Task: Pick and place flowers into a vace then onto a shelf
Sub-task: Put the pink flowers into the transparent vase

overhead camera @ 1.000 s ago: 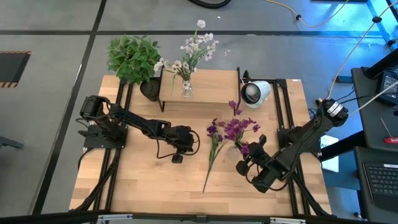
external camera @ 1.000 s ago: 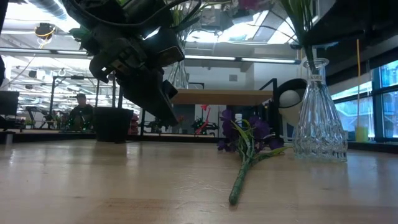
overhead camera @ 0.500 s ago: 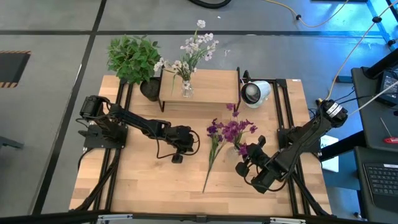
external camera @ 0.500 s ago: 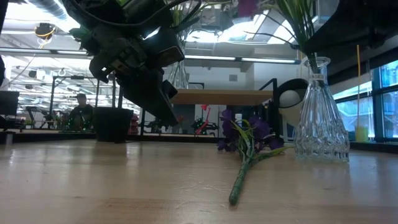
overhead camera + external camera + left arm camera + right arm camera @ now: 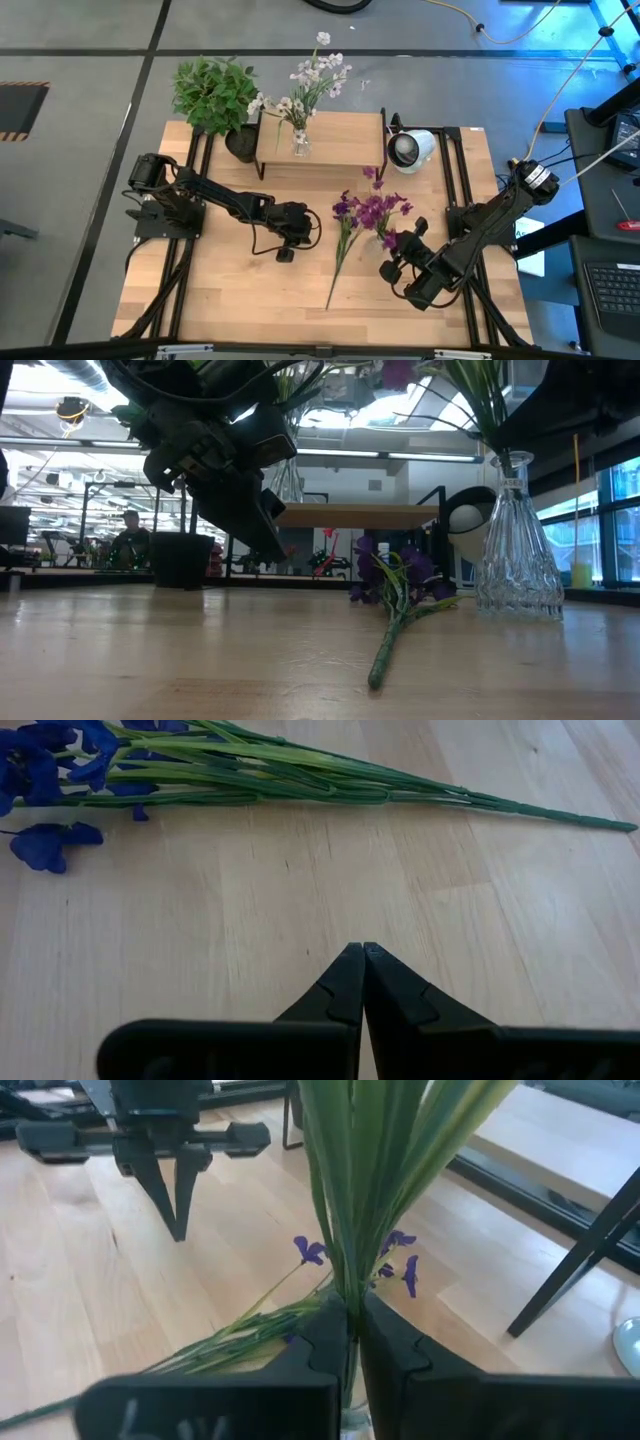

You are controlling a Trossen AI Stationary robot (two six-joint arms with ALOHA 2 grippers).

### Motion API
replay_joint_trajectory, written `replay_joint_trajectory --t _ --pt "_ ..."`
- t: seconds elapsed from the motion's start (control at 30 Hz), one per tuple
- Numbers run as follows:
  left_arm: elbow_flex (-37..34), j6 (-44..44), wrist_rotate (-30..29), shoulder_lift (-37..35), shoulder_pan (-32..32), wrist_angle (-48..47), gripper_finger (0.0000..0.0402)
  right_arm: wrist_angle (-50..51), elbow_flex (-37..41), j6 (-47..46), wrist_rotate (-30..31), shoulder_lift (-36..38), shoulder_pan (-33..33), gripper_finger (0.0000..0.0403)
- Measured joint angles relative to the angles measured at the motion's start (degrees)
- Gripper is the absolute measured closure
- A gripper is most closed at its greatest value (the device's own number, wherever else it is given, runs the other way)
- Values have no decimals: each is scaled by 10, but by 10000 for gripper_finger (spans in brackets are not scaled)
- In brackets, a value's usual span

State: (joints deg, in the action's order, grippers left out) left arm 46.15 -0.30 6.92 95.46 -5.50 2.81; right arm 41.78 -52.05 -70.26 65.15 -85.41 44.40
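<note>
A clear glass vase (image 5: pixel 517 560) stands on the table with a bunch of purple flowers (image 5: pixel 375 208) upright in it. My right gripper (image 5: pixel 352 1305) is shut on their green stems just above the vase neck. A second purple bunch (image 5: pixel 340 250) lies flat on the wood between the arms, also seen in the left wrist view (image 5: pixel 260 780). My left gripper (image 5: pixel 362 955) is shut, hovering over bare wood left of that bunch. The shelf (image 5: pixel 320 128) at the far edge carries a small vase of white-pink flowers (image 5: pixel 305 85). My right gripper pinches the bundled green stems (image 5: pixel 346 1275) between its two fingers, just above the vase's mouth. The fingers come roughly level from the table's near right side and lie across the stems. The stems stand upright, their lower ends down in the vase.
A bushy potted plant (image 5: pixel 213 92) stands at the shelf's left end and a white round device (image 5: pixel 410 148) at its right. Black frame rails run along both sides of the table. Bare wood lies at the near edge. A person (image 5: pixel 128 532) is in the room behind.
The purple blossoms of the held bunch have drifted slightly toward the table's left. Both grippers have stayed shut and the lying bunch has not moved.
</note>
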Motion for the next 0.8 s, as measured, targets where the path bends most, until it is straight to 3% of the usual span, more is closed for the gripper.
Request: replay_joint_trajectory --t 0.43,0.8 --pt "0 0 0 0 0 0 396 1 0 -2 -13 0 0 314" --pt "0 0 0 0 0 0 396 22 -22 -1 -25 1 0 308"
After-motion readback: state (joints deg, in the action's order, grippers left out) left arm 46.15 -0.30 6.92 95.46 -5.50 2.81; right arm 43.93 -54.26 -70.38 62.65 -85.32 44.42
